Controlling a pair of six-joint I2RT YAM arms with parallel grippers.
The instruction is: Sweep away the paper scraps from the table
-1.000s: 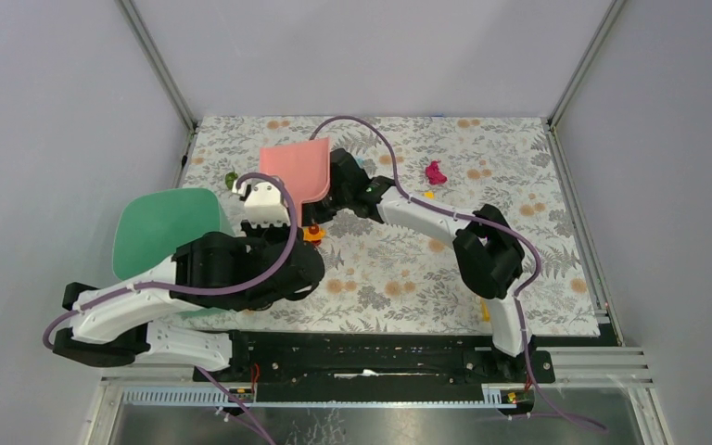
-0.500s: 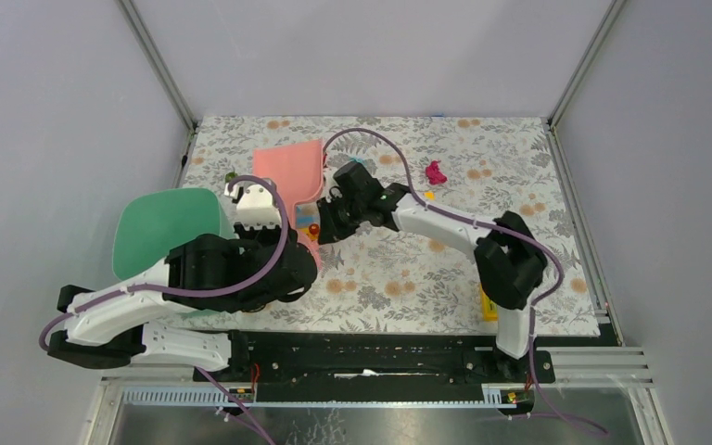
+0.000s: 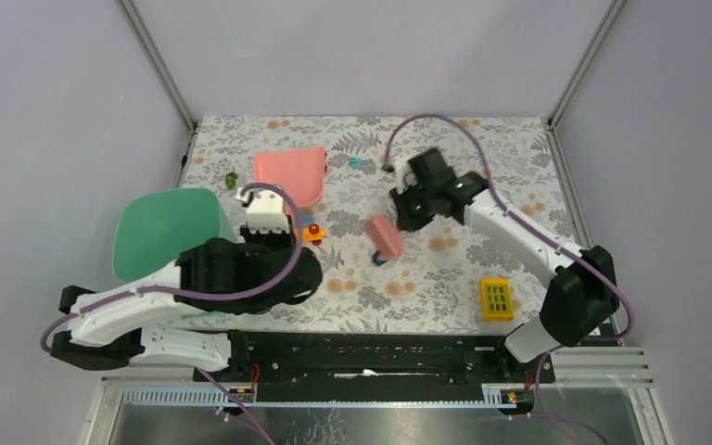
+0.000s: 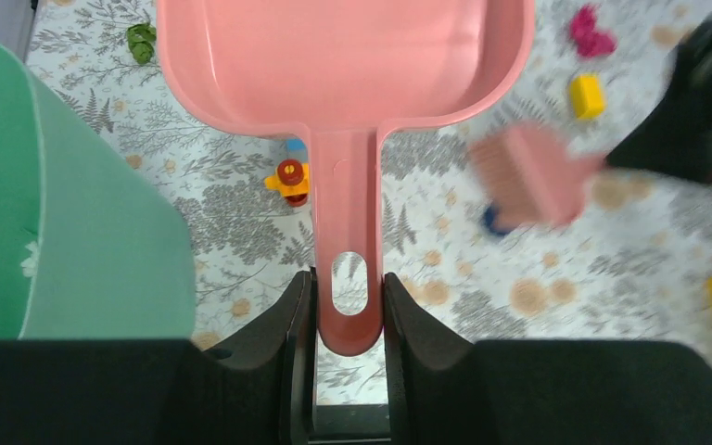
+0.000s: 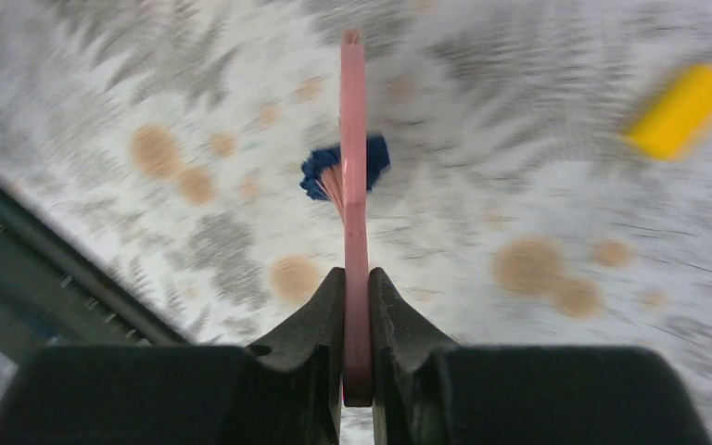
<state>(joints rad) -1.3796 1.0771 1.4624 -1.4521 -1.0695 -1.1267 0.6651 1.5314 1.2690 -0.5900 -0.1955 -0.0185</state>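
My left gripper (image 3: 275, 221) is shut on the handle of the pink dustpan (image 3: 289, 171), which is held up above the far left of the table (image 3: 519, 158). The left wrist view shows the fingers (image 4: 301, 297) clamping the handle of the dustpan (image 4: 343, 56). My right gripper (image 3: 404, 213) is shut on the pink brush (image 3: 385, 237). The brush bristles touch a navy scrap (image 3: 377, 260), which the right wrist view (image 5: 343, 167) also shows. A red-orange scrap (image 3: 312, 231) lies beside the handle. A green scrap (image 3: 231, 178), a teal scrap (image 3: 356, 162) and a magenta scrap (image 4: 591, 31) lie apart.
A green bin (image 3: 167, 227) stands at the table's left edge. A yellow holed block (image 3: 496, 298) lies front right. A small yellow bit (image 4: 586, 95) lies near the magenta scrap. The black rail (image 3: 371, 348) runs along the near edge.
My right arm has swung the brush right, from beside the dustpan to mid-table. The yellow block has come into full view. The dustpan has barely moved.
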